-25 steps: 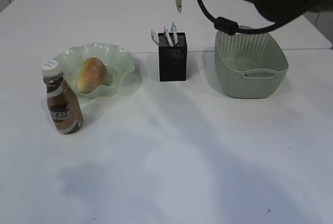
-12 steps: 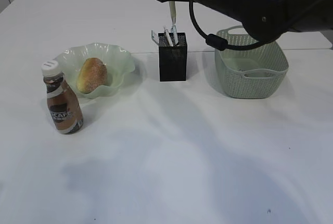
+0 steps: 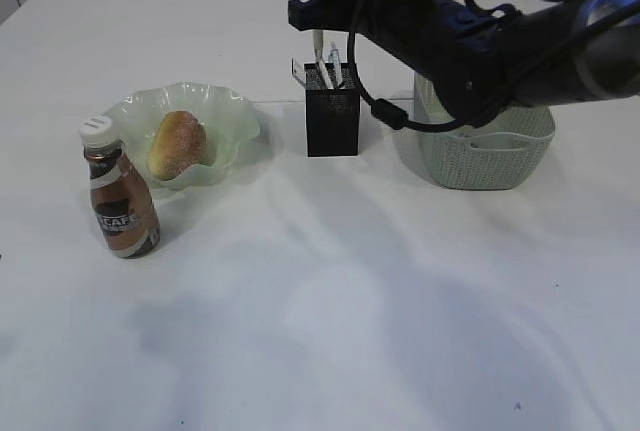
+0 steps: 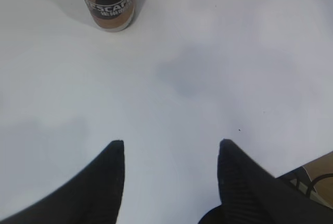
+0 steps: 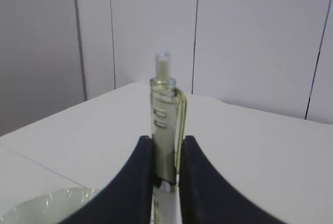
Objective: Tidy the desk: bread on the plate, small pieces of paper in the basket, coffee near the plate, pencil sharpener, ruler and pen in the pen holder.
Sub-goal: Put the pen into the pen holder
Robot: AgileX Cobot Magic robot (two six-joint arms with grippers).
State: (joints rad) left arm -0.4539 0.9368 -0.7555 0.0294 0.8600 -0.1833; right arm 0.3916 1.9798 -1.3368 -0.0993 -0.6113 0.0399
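My right gripper (image 3: 317, 13) is shut on a pale pen (image 3: 318, 49) and holds it upright, its tip at the mouth of the black mesh pen holder (image 3: 332, 121). The pen (image 5: 165, 125) shows clamped between the jaws (image 5: 166, 148) in the right wrist view. Other items stick out of the holder. The bread (image 3: 177, 143) lies on the green plate (image 3: 228, 111). The coffee bottle (image 3: 120, 201) stands in front of the plate on its left. My left gripper (image 4: 170, 148) is open and empty above bare table, with the coffee bottle (image 4: 108, 3) beyond it.
A green woven basket (image 3: 490, 151) stands right of the pen holder, partly behind my right arm. The plate's rim (image 5: 47, 208) shows at the bottom left of the right wrist view. The table is white.
My right arm has come down and to the left, lowering the pen from high above the holder to its mouth. Bread, coffee and basket have not moved.
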